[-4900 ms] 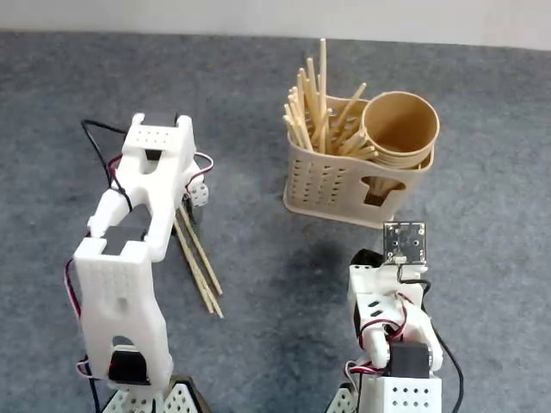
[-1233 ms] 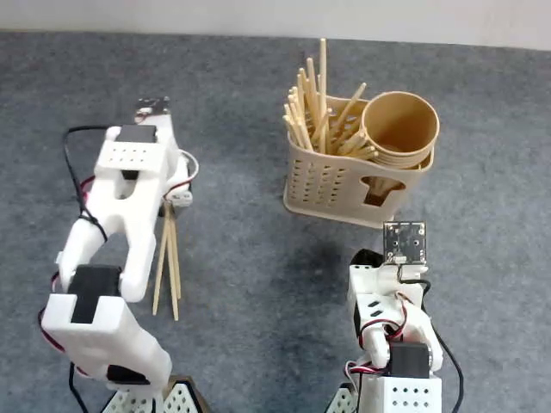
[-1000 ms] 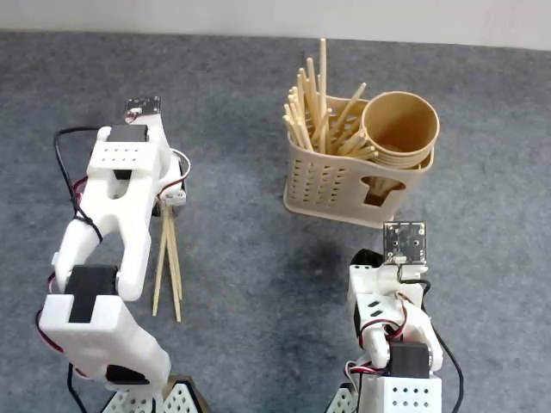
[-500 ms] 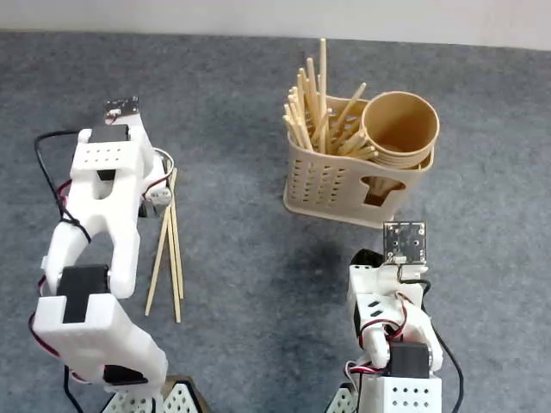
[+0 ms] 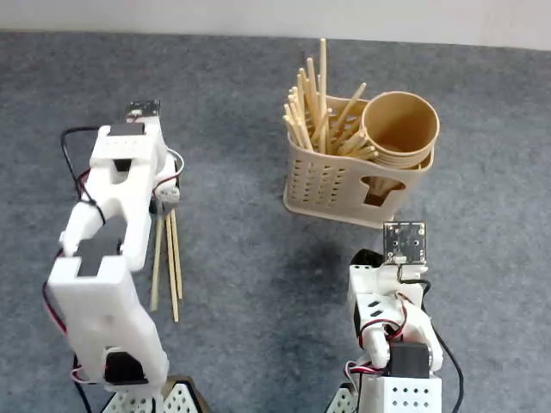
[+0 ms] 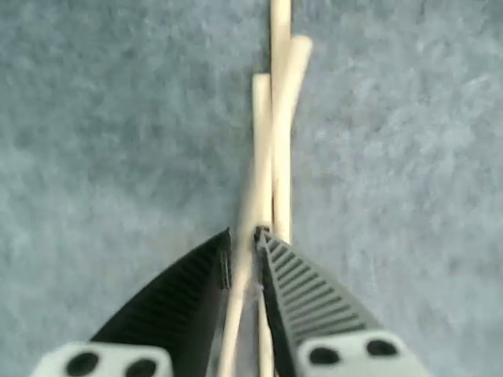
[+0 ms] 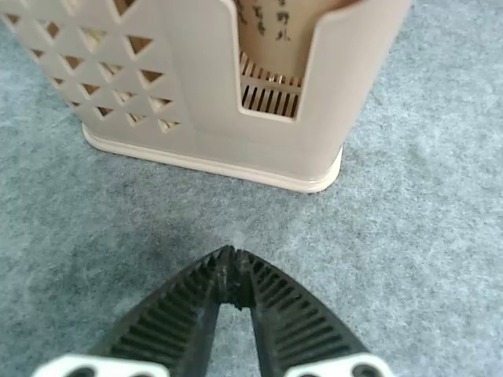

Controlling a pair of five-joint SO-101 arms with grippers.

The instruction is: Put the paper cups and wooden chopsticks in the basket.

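- One grey mat (image 5: 258, 284) covers the table, and everything sits on it.
- The left arm (image 5: 112, 241) stretches far out over the mat. The right arm (image 5: 392, 344) is folded up short, near its own base.
- The basket (image 5: 331, 185) stands upright on the far side of the mat, in front of the right arm and well apart from the left arm. In the right wrist view its wall (image 7: 196, 94) is near the gripper but not touching it.
- The paper cups (image 5: 400, 125) sit stacked inside the basket, on the side away from the left arm. Their open mouths face up.
- The standing chopsticks (image 5: 314, 103) are in the other side of the basket. They stand on end, point up and lean apart like a fan.
- About three loose chopsticks (image 5: 172, 267) lie flat on the mat just beside the left arm. They lie close together, almost side by side. Their long way runs from the arms' end of the mat toward the far end.
- The left gripper (image 6: 244, 239) is down at the far end of the loose chopsticks (image 6: 275, 141). Its jaws are pinched on one stick, and the other sticks lie right next to it.
- The right gripper (image 7: 233, 279) hangs over bare mat. Its jaws are squeezed together with nothing in them.
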